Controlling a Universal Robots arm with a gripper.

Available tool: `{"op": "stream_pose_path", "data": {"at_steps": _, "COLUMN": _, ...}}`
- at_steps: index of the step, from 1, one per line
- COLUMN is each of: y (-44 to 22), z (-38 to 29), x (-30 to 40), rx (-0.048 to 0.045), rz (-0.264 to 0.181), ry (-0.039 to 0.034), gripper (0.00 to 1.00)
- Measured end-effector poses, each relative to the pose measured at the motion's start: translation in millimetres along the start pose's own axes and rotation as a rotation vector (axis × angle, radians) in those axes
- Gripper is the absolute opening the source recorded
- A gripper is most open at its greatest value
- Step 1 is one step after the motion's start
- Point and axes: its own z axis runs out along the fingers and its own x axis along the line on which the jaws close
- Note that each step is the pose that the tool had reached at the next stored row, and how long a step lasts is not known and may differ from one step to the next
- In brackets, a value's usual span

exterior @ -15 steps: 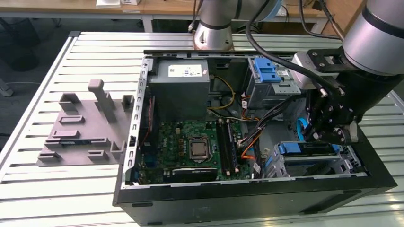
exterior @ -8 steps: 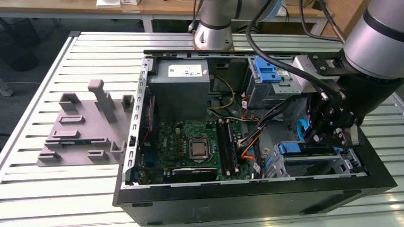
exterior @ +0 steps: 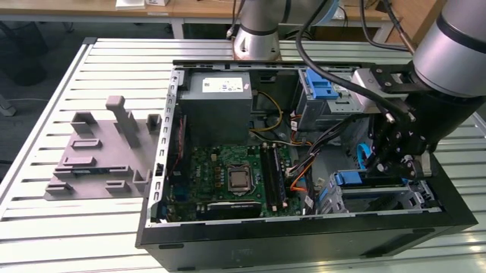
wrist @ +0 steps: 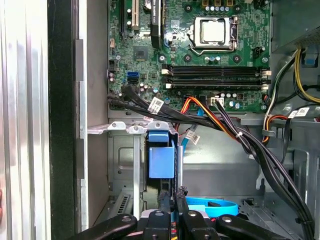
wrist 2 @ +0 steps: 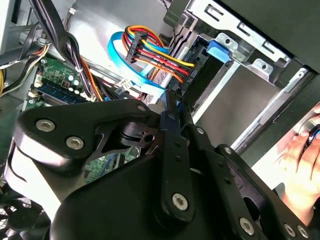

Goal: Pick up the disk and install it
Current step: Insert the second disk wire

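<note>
The disk stands edge-on in the drive cage (wrist: 122,160) at the case's front corner. Its blue plastic frame (wrist: 161,159) shows, while its silver body is hidden inside the slot. In the exterior view the same blue frame (exterior: 349,178) sits in the cage at that view's lower right. My gripper (wrist: 172,197) hangs right over it, its black fingers (wrist 2: 175,150) pressed together on a thin blue edge of the frame (wrist 2: 168,106). The gripper (exterior: 396,162) is down inside the open computer case (exterior: 163,170).
The motherboard (wrist: 200,55) lies beside the cage. Black and coloured cable bundles (wrist: 225,125) and a blue flat cable (wrist 2: 122,52) run close to the fingers. A second blue bracket (exterior: 319,88) sits at the far bay. A grey fixture (exterior: 102,151) lies on the slatted table. A person's hand (wrist 2: 300,155) rests outside the case.
</note>
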Motion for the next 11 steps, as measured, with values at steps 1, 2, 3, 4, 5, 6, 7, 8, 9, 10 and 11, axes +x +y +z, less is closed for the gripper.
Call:
{"op": "stream_pose_path", "data": {"at_steps": 1, "y": 0.0, "z": 0.3, "x": 0.1, "rx": 0.0000, "rz": 0.000, "ry": -0.0001, "gripper": 0.16}}
{"op": "stream_pose_path", "data": {"at_steps": 2, "y": 0.0, "z": 0.5, "x": 0.1, "rx": 0.0000, "rz": 0.000, "ry": 0.0000, "gripper": 0.16}}
{"op": "stream_pose_path", "data": {"at_steps": 3, "y": 0.0, "z": 0.7, "x": 0.0, "rx": 0.0000, "rz": 0.000, "ry": -0.0001, "gripper": 0.16}}
{"op": "stream_pose_path", "data": {"at_steps": 4, "y": -0.1, "z": 0.8, "x": 0.1, "rx": 0.0000, "rz": 0.000, "ry": 0.0000, "gripper": 0.16}}
{"op": "stream_pose_path", "data": {"at_steps": 5, "y": -0.2, "z": 1.0, "x": 0.1, "rx": 0.0000, "rz": 0.000, "ry": 0.0000, "gripper": 0.16}}
{"op": "stream_pose_path", "data": {"at_steps": 6, "y": -0.5, "z": 1.1, "x": 0.1, "rx": 0.0000, "rz": 0.000, "ry": 0.0000, "gripper": 0.16}}
{"op": "stream_pose_path", "data": {"at_steps": 7, "y": -0.8, "z": 1.2, "x": 0.1, "rx": 0.0000, "rz": 0.000, "ry": 0.0000, "gripper": 0.16}}
{"op": "stream_pose_path", "data": {"at_steps": 8, "y": -1.0, "z": 1.3, "x": 0.1, "rx": 0.0000, "rz": 0.000, "ry": -0.0001, "gripper": 0.16}}
{"op": "stream_pose_path", "data": {"at_steps": 9, "y": -1.1, "z": 1.4, "x": 0.1, "rx": 0.0000, "rz": 0.000, "ry": -0.0001, "gripper": 0.16}}
{"op": "stream_pose_path", "data": {"at_steps": 10, "y": -1.2, "z": 1.5, "x": 0.1, "rx": 0.0000, "rz": 0.000, "ry": 0.0000, "gripper": 0.16}}
{"op": "stream_pose_path", "data": {"at_steps": 11, "y": -1.3, "z": 1.7, "x": 0.0, "rx": 0.0000, "rz": 0.000, "ry": -0.0001, "gripper": 0.16}}
